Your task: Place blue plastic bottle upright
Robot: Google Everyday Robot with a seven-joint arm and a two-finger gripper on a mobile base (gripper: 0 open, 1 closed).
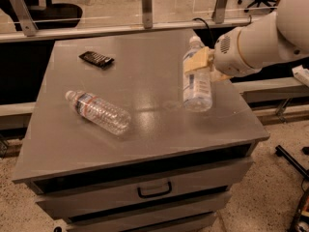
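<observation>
- Your claw (202,62) is closed around the blue plastic bottle (197,88), just under its cap.
- The bottle is held tilted below the claw, base near the bench (145,144).

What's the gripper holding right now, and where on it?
The gripper holds the blue plastic bottle by its upper body, just below the cap.

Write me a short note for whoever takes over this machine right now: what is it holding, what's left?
Gripper: at the right of the table, fingers shut on the upper part of the blue plastic bottle.
Bottle: still tilted, cap end higher, base at or just above the table; contact unclear.
Other bottle: lying on its side at left, apart.
Done: bottle grasped and lifted.
Left: set it upright, open the fingers, withdraw.
</observation>
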